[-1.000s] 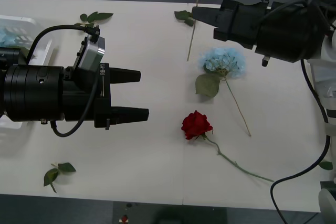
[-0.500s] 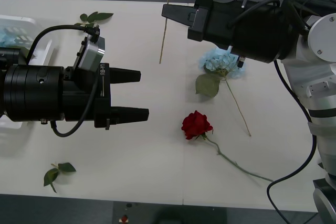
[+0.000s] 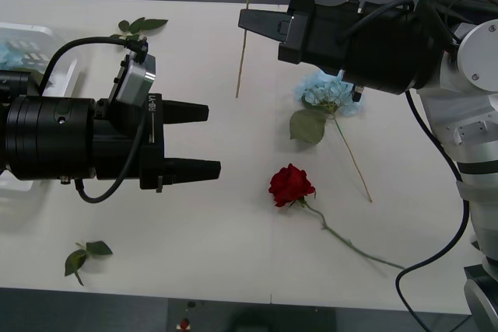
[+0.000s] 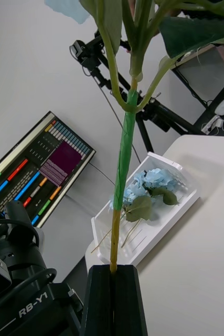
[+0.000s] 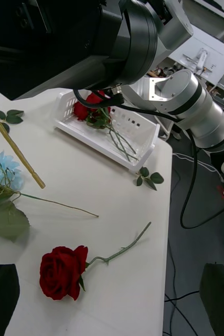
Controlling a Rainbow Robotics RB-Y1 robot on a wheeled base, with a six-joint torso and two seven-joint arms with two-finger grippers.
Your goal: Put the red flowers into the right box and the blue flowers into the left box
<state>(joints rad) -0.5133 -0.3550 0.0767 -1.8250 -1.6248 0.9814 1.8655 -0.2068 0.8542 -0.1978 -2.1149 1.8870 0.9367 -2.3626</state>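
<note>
My right gripper hovers over the far middle of the table, shut on the thin stem of a blue flower. The stem stands upright between the shut fingers, and its head runs past the view's edge. A second blue flower lies on the table under that arm. A red rose lies nearer the front, off my open left gripper's fingertips. The left box holds blue flowers. The right box holds red roses.
Loose leaf sprigs lie at the far left, the front left and beside the right box. A monitor and a camera tripod stand beyond the table.
The right gripper has carried the held stem to the left over the table, most of it in the first half second. The left arm has not moved.
</note>
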